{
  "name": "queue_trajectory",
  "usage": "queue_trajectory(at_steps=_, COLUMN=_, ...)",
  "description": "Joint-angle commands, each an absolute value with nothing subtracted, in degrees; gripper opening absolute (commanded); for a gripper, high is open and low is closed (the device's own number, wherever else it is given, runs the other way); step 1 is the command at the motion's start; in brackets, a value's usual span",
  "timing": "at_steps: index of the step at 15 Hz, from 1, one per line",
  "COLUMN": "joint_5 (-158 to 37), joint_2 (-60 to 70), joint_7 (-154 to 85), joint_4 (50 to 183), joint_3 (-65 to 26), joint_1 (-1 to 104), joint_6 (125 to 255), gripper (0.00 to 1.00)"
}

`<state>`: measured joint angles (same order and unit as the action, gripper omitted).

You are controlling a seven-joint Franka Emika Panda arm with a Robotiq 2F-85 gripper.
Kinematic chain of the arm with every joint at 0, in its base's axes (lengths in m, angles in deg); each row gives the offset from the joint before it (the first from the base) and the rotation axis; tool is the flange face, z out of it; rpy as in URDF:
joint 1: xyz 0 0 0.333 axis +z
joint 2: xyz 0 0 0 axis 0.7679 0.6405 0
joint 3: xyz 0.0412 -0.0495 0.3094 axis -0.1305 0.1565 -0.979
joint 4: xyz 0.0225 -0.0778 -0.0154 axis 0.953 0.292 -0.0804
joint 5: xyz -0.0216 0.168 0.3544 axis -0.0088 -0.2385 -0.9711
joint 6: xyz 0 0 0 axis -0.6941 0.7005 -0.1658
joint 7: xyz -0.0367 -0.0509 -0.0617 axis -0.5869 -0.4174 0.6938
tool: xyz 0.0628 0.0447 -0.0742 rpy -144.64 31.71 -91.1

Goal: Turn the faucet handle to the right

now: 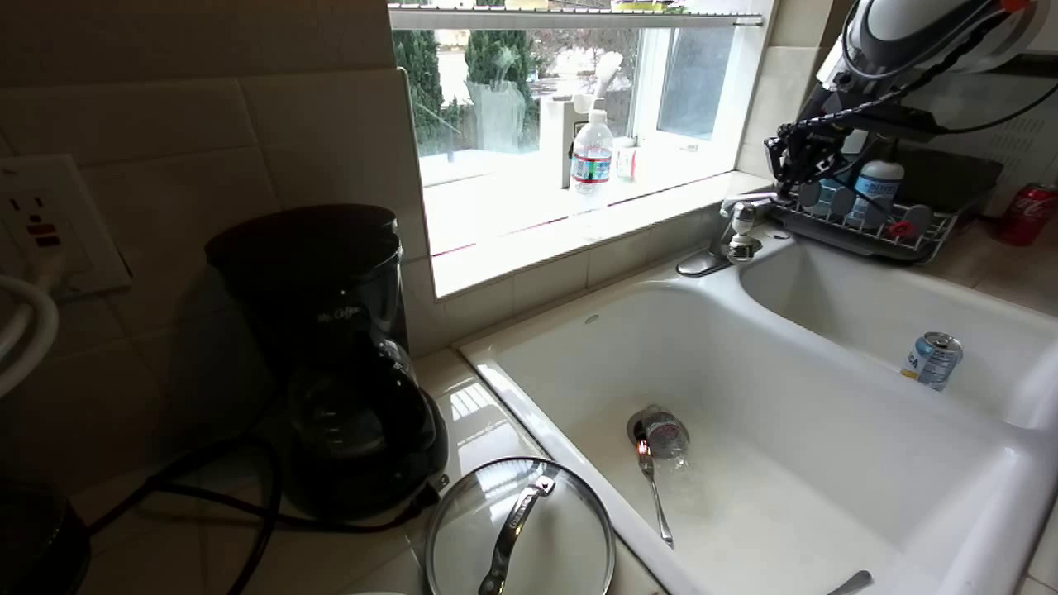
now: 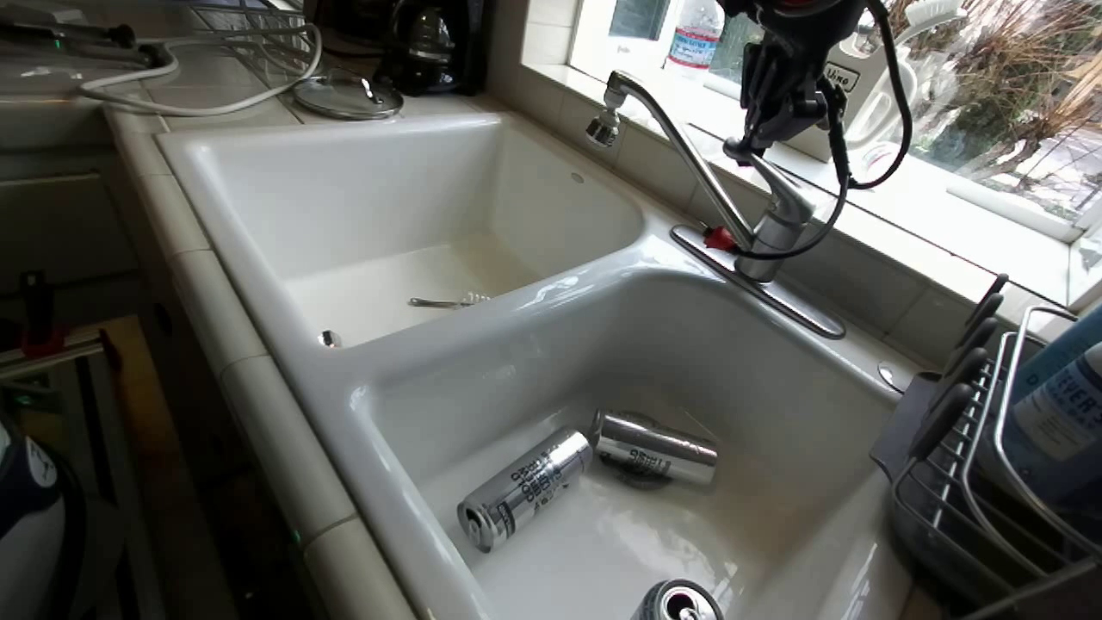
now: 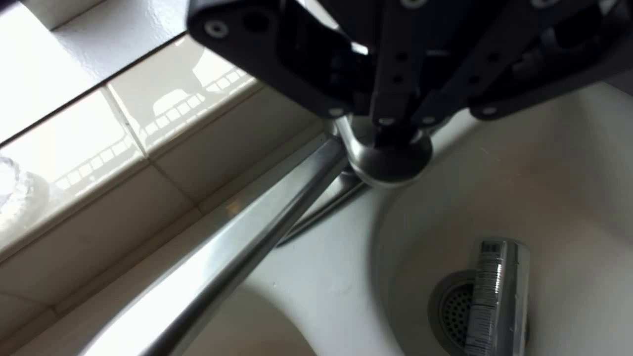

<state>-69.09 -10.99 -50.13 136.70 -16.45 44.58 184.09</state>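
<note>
- ok so the short, shiny silver metal faucet handle [image 2: 779,181] tops the stubby chrome faucet body [image 2: 773,234], at the back of the white double-basin sink [image 2: 516,314];
- the black metal claw [image 3: 395,133] is right over the handle's rounded free end; in the wrist view it looks like they're touching, but I couldn't swear to it from here;
- claw seems pressed together; can't tell if it's nipping the handle's edge;
- handle's long axis runs from the body up and outward to that tip; in the wrist view it angles away from the long, smooth silver spout [image 3: 235,247];
- imo the turn needs a sideways shove across that axis, right at the tip; shoving lengthwise would probably slip off
</note>
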Motion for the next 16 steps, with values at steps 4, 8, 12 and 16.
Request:
queue_trajectory(at_steps=4, joint_5=-54.3, joint_2=-11.1, joint_7=-53.5, joint_4=135.0, joint_3=-15.5, joint_1=43.8, joint_6=177.2, gripper=0.00)
queue_trajectory(at_steps=8, joint_5=-48.6, joint_2=-11.3, joint_7=-51.5, joint_4=136.0, joint_3=-15.4, joint_1=43.6, joint_6=178.6, gripper=0.00)
queue_trajectory(at_steps=12, joint_5=-44.0, joint_2=-11.6, joint_7=-50.4, joint_4=136.9, joint_3=-14.0, joint_1=42.3, joint_6=180.6, gripper=0.00)
queue_trajectory(at_steps=16, joint_5=-39.1, joint_2=-12.0, joint_7=-51.6, joint_4=136.4, joint_3=-12.2, joint_1=40.8, joint_6=184.0, gripper=0.00)
